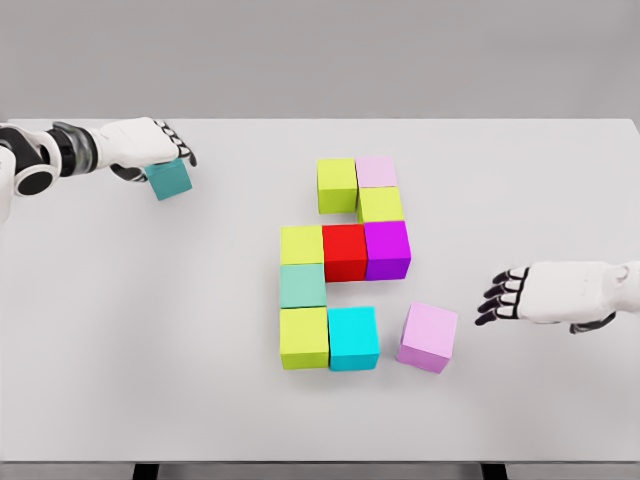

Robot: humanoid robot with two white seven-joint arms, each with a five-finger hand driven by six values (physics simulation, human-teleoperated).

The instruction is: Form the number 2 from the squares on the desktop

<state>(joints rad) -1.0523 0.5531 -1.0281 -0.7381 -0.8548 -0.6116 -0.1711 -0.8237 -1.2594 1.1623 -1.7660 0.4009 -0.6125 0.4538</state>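
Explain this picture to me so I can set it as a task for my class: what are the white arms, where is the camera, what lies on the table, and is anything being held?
This is a simulator's render, not a photograph. The camera sits on a humanoid robot's head and looks down at a white table. The two white arms are the robot's own, each ending in a five-finger hand.

The left hand, at upper left, grips a teal cube. The right hand, at lower right, is open and holds nothing.

Ten more cubes lie mid-table. Nine touch, forming a rough 2: a yellow-green cube and a pale pink cube on top, another yellow-green one beneath, a yellow-green, red and purple row, then a mint cube, a yellow-green one and a cyan cube. A lilac cube sits slightly apart at lower right.
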